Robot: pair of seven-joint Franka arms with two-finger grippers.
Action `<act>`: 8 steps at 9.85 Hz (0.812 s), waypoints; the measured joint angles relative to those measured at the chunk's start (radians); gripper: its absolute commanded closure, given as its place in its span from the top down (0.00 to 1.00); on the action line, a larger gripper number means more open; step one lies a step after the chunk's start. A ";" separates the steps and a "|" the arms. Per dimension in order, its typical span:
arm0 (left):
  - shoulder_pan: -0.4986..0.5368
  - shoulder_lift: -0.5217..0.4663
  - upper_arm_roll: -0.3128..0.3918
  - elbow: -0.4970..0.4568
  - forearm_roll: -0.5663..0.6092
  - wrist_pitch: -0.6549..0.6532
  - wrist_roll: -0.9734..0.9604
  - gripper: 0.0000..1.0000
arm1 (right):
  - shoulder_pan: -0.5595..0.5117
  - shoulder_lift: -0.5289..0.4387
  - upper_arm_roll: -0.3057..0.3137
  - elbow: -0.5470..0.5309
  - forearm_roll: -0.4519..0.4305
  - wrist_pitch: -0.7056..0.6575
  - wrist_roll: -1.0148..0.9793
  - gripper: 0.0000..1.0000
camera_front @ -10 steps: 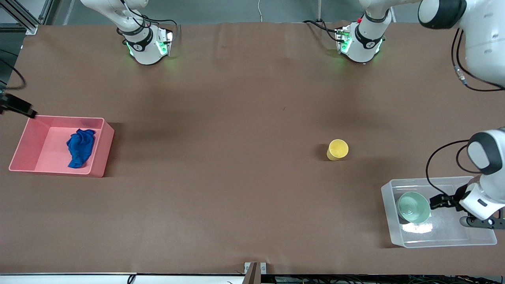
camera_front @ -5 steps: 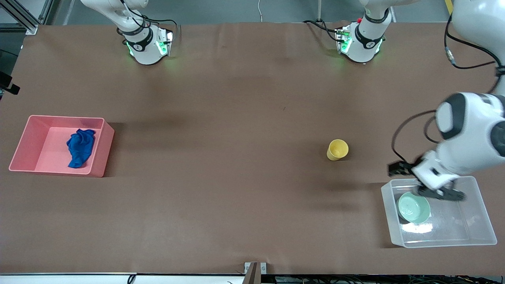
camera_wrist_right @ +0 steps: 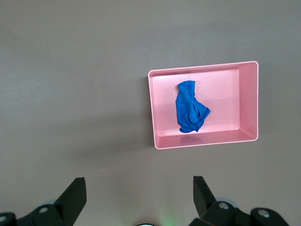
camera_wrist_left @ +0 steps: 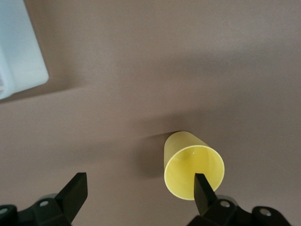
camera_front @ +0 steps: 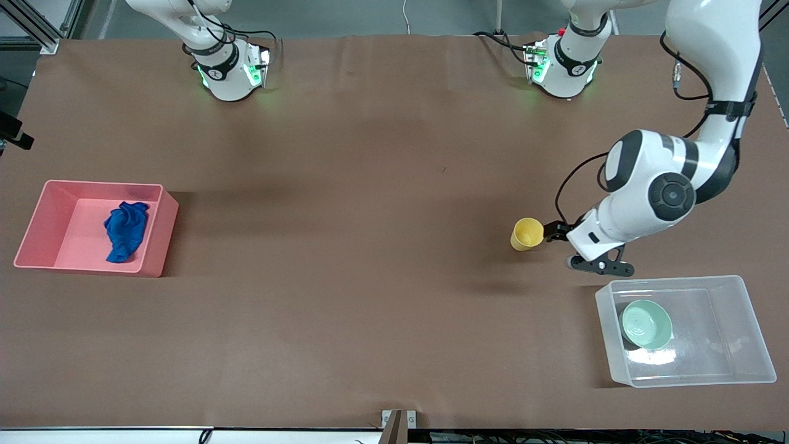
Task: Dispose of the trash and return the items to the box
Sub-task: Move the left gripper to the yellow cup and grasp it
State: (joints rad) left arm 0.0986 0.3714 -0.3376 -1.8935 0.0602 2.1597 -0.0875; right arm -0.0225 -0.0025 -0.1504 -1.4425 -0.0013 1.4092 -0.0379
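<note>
The yellow cup stands upright on the table; it also shows in the left wrist view. My left gripper is open and empty just beside the cup, between it and the clear box. In the left wrist view one fingertip overlaps the cup's rim, and the cup is not between the fingers. The mint-green bowl lies in the clear box. The blue cloth wad lies in the pink bin. My right gripper is open and empty, high over the table beside the pink bin.
A corner of the clear box shows in the left wrist view. The blue cloth shows in the right wrist view. A black part of the right arm shows at the table's edge by the pink bin. Both arm bases stand along the table's back edge.
My left gripper has come away from over the clear box, leaving the bowl in it, and moved to beside the yellow cup. The right arm's black part has drawn away from the pink bin.
</note>
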 measured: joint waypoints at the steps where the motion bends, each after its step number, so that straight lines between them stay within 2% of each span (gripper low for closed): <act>1: 0.000 0.017 0.000 -0.012 0.000 0.024 0.000 1.00 | 0.000 0.000 0.000 0.000 0.000 0.001 0.000 1.00; 6: -0.023 0.086 -0.001 -0.018 0.016 0.079 0.000 0.99 | 0.000 0.000 0.000 0.000 -0.005 0.010 -0.002 1.00; 8: -0.024 0.086 -0.001 -0.019 0.017 0.079 -0.001 0.93 | 0.000 0.000 0.000 -0.001 -0.005 0.009 -0.002 1.00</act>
State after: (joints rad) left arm 0.0745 0.4577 -0.3387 -1.9129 0.0771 2.2384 -0.0886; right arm -0.0225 -0.0025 -0.1502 -1.4431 -0.0062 1.4181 -0.0395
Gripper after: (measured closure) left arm 0.018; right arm 0.000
